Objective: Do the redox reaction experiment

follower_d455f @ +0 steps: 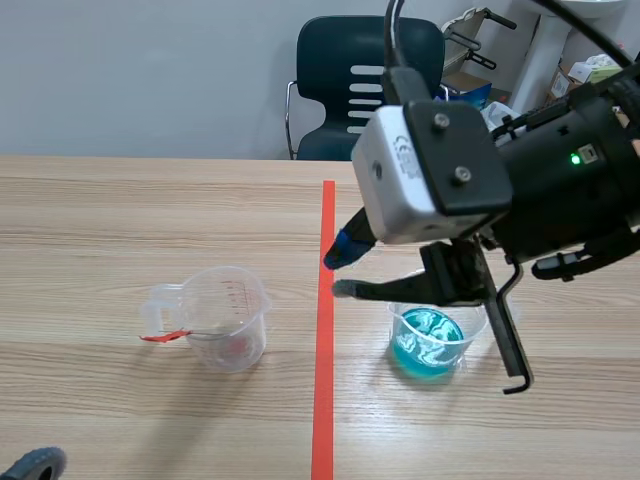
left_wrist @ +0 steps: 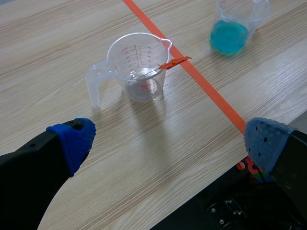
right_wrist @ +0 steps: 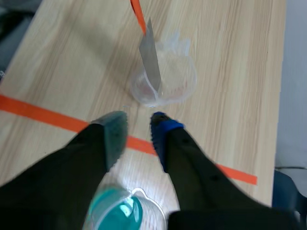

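Pale wood-grain tabletop (follower_d455f: 120, 210), smooth and matt. The measuring jug (follower_d455f: 245, 330) is clear plastic, glossy, and so is the cup (left_wrist: 254, 12), with turquoise liquid (left_wrist: 229, 37) shining wet inside. The strip (right_wrist: 150, 60) leaning in the jug looks like dull grey metal, with an orange-red plastic end. On the left pincer (left_wrist: 170, 136), pads (left_wrist: 76, 139) of blue, dotted, rubbery-looking stuff, matt, set on smooth black plastic.

Gap between 2 cups
The measuring cup (follower_d455f: 228, 325) (a red-handled strip (follower_d455f: 165, 337) juts over its rim) and blue-liquid cup (follower_d455f: 430, 345) stand well apart; the right gripper (follower_d455f: 342, 268) hangs above the table (follower_d455f: 100, 220) between them.
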